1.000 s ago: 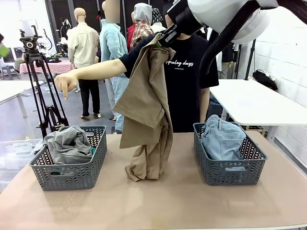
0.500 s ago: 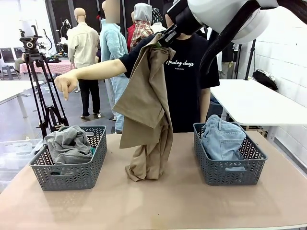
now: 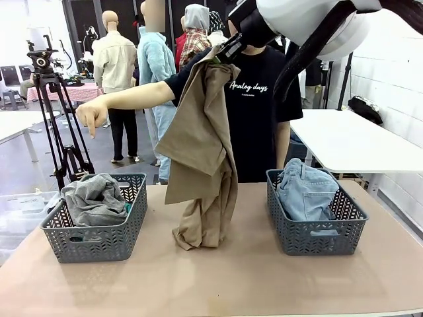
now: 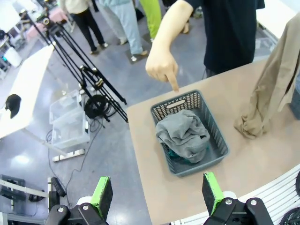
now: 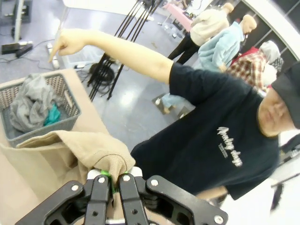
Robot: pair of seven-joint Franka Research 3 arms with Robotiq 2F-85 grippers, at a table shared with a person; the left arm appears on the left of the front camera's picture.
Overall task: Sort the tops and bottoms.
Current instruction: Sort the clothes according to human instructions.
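A tan khaki top [image 3: 198, 145] hangs from my right gripper [image 3: 223, 54], which is shut on its upper edge high above the table's middle; its lower end rests bunched on the table. In the right wrist view the gripper [image 5: 110, 180] pinches the tan cloth [image 5: 79, 150]. A grey top [image 3: 92, 198] and a bit of teal top [image 5: 54, 115] lie in the left basket [image 3: 99, 241]. Light blue denim bottoms [image 3: 305, 191] fill the right basket [image 3: 317, 239]. My left gripper [image 4: 157, 197] hovers open and high, short of and facing the left basket [image 4: 176, 104] and its grey top [image 4: 183, 133].
The person at the far side stretches an arm out, and the hand [image 3: 91, 115] points a finger down above the left basket, as the left wrist view also shows of the hand [image 4: 161, 70]. A camera tripod [image 3: 56, 119] stands off the table's far left corner.
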